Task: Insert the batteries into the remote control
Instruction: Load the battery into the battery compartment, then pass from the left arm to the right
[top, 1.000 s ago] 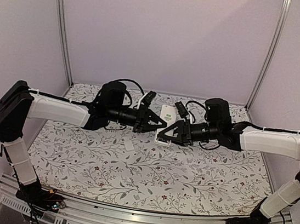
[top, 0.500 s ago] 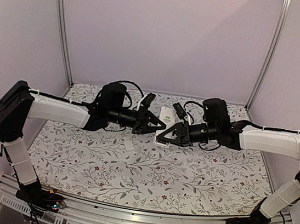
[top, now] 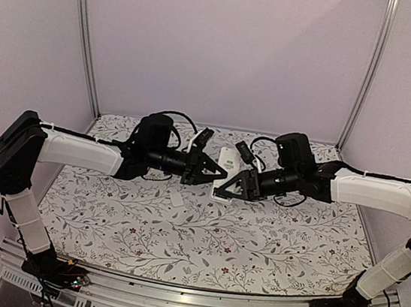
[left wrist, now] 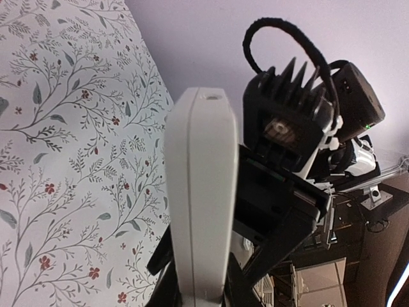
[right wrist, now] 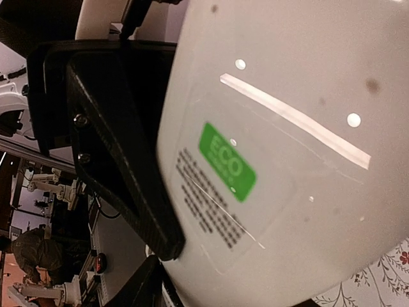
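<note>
Top cam sits fixed, high up behind the arm bases, tilted down and forward across the table (top: 179, 241) toward the back wall. It's the wide one: both arms in full, remote control (top: 229, 159) small in the middle. Left wrist cam is way closer, sighting along the remote's thin edge (left wrist: 201, 192), with the right arm (left wrist: 300, 128) just beyond. Right wrist cam is basically jammed up against the remote's back face (right wrist: 287, 160), which fills most of the frame. All three share that remote.

The remote control (right wrist: 300, 128) is white with a green label (right wrist: 227, 162) and black print; the tablecloth (top: 180, 233) shows grey leaves and small red flowers on white.
</note>
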Controlling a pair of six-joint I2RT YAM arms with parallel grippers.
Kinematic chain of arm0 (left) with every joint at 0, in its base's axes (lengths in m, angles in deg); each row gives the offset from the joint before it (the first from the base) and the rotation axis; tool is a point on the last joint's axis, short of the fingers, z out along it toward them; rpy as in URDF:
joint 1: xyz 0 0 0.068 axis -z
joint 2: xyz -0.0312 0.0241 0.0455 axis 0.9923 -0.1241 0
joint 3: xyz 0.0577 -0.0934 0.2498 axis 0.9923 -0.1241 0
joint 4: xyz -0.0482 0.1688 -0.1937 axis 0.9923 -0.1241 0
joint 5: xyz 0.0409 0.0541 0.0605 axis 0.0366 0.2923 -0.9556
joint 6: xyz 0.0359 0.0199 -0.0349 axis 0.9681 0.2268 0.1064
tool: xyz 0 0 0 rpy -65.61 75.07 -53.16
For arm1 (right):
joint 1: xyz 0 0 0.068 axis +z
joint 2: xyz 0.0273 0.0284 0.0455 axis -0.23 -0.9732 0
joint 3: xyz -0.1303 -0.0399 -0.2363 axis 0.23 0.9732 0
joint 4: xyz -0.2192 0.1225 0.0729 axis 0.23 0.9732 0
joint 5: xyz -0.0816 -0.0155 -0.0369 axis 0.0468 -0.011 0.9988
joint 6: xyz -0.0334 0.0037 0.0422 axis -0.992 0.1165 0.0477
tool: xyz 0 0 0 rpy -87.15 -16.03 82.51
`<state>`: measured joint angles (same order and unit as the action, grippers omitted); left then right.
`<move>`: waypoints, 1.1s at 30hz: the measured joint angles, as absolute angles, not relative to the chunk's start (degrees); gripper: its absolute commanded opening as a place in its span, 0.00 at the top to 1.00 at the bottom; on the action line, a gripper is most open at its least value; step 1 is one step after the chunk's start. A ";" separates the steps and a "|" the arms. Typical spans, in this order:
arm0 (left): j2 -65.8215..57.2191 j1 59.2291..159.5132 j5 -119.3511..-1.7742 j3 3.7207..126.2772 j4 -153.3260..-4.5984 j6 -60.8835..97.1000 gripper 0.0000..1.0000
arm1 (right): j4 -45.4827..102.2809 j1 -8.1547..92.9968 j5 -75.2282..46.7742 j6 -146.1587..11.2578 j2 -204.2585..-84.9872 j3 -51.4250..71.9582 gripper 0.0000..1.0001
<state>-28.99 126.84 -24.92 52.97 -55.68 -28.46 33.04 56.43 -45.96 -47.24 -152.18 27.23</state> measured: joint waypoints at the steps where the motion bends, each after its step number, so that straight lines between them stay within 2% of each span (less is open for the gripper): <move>1: -28.99 126.86 -24.77 52.97 -55.70 -28.42 1.00 | 33.41 56.41 -45.83 -47.37 -152.07 27.25 0.46; 9: -28.99 126.86 -24.03 52.99 -54.50 -28.38 1.00 | 35.44 54.24 -46.62 -47.24 -148.53 28.10 0.33; 15: -28.99 126.90 -21.73 53.14 -54.35 -26.28 1.00 | 30.94 49.48 -51.01 -44.18 -144.84 30.48 0.34; 25: -28.99 128.78 -14.50 57.47 -56.92 -18.93 1.00 | 21.13 46.88 -58.20 -36.49 -144.47 31.62 0.47; 33: -29.01 129.70 -10.63 61.62 -64.82 -13.12 1.00 | 15.99 47.51 -62.73 -32.49 -144.75 32.01 0.67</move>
